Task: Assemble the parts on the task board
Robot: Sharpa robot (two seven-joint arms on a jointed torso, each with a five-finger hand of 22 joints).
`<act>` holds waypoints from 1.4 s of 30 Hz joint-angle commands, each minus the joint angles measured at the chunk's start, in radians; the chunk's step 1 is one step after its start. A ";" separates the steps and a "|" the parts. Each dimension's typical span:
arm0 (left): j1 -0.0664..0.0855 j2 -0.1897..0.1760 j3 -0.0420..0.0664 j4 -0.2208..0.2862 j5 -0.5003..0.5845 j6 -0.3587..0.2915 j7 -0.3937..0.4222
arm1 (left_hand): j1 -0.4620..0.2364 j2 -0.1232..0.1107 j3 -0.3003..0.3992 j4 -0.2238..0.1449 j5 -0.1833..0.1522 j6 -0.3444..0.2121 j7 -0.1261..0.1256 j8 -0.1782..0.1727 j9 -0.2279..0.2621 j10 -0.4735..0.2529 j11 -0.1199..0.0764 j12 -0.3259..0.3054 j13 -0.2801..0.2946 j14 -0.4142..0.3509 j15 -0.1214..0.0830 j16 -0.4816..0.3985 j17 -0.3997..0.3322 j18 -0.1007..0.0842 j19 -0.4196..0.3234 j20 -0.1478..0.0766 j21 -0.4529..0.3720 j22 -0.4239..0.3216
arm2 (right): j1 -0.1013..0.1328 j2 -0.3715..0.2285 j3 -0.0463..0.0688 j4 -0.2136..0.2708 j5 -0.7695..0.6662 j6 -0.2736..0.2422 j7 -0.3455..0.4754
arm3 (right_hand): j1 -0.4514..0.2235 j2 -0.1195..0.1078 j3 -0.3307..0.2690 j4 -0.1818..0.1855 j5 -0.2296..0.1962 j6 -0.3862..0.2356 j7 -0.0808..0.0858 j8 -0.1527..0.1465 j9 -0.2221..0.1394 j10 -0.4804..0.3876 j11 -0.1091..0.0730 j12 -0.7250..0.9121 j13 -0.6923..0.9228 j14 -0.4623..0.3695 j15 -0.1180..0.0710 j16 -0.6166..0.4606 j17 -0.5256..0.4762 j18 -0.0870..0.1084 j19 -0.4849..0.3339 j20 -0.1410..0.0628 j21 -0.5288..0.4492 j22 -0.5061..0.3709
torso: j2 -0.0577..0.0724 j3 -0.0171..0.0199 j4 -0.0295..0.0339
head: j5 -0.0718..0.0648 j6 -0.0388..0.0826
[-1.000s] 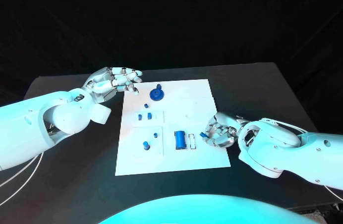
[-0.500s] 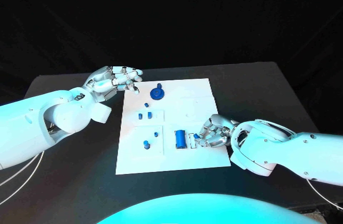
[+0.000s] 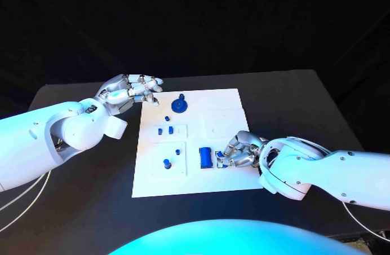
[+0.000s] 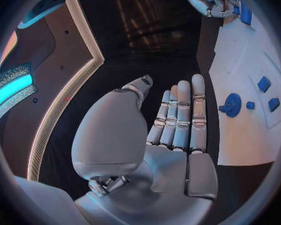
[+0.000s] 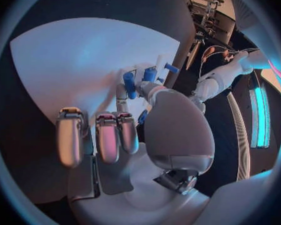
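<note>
Right hand (image 3: 237, 152) has moved onto the white board (image 3: 227, 105), fingers pinching a small blue part beside the large blue block (image 3: 205, 158); insertion starting; left hand (image 3: 130, 89) empty, fingers apart

White arms w/ silver hands: left hand (image 3: 130, 89), right hand (image 3: 240, 149).

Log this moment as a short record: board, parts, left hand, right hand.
board: white task board lying flat mid-table
parts: round blue part at the far end; small blue parts in the middle; blue block at the near end
left hand: left hand over the table beside the board's far left corner, fingers apart, holding nothing
right hand: right hand over the board's near right part, fingertips at a small blue part beside the block; whether it grips it is unclear
</note>
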 commanded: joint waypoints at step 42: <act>0.000 -0.002 0.001 -0.001 0.006 0.013 0.001 | 0.011 0.005 -0.005 0.012 0.003 -0.010 0.000 0.004 0.001 -0.008 -0.001 0.006 0.002 -0.006 0.001 0.004 0.001 0.005 0.008 0.002 -0.008 -0.004 | -0.001 -0.006 0.000 -0.017 -0.092 0.066 0.040 | 0.101 -0.012 -0.139 -0.066 -0.264 0.000 -0.003 -0.014 -0.009 0.092 -0.002 -0.003 0.250 0.096 -0.005 -0.001 0.224 -0.009 0.071 -0.004 -0.021 0.226 | 0.000 0.0005 -0.0012 | 0.007 -0.004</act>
